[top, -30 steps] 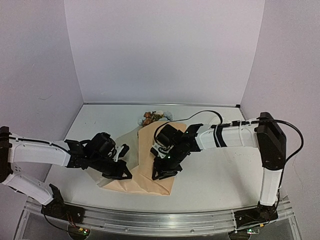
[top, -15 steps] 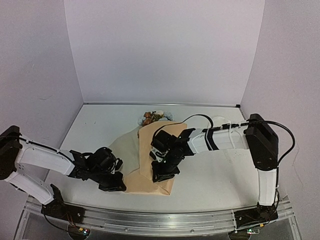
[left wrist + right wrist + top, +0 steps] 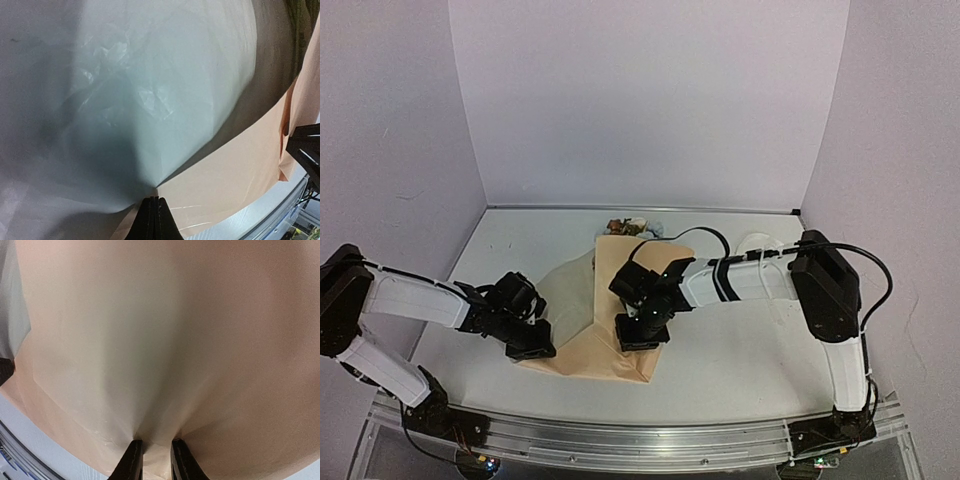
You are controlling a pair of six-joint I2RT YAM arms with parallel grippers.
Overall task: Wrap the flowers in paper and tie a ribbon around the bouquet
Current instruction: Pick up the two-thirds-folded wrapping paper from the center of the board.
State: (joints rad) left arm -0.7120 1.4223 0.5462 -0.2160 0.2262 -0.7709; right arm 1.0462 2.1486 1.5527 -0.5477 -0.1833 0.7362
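Note:
The tan paper (image 3: 585,350) lies folded on the table, with one flap raised over the stems. Only the flowers' heads (image 3: 628,226) show, past the paper's far end. My left gripper (image 3: 532,345) is at the paper's near-left edge. In the left wrist view that gripper (image 3: 154,200) is shut on the paper (image 3: 235,165) where it meets the pale sheet (image 3: 150,90). My right gripper (image 3: 638,330) pinches the raised flap. In the right wrist view a pucker of paper (image 3: 175,340) is bunched between the narrow jaws of that gripper (image 3: 152,446). No tied bouquet shows.
A pale grey-green sheet (image 3: 565,290) lies under the paper on the left. A pale looped strip (image 3: 752,243), maybe the ribbon, lies behind the right forearm. The table's metal rail (image 3: 650,440) runs along the near edge, and walls close the left, back and right.
My left gripper has slid left with the paper's edge. My right gripper has narrowed on the flap and carried it left, so the fold stands steeper over the stems.

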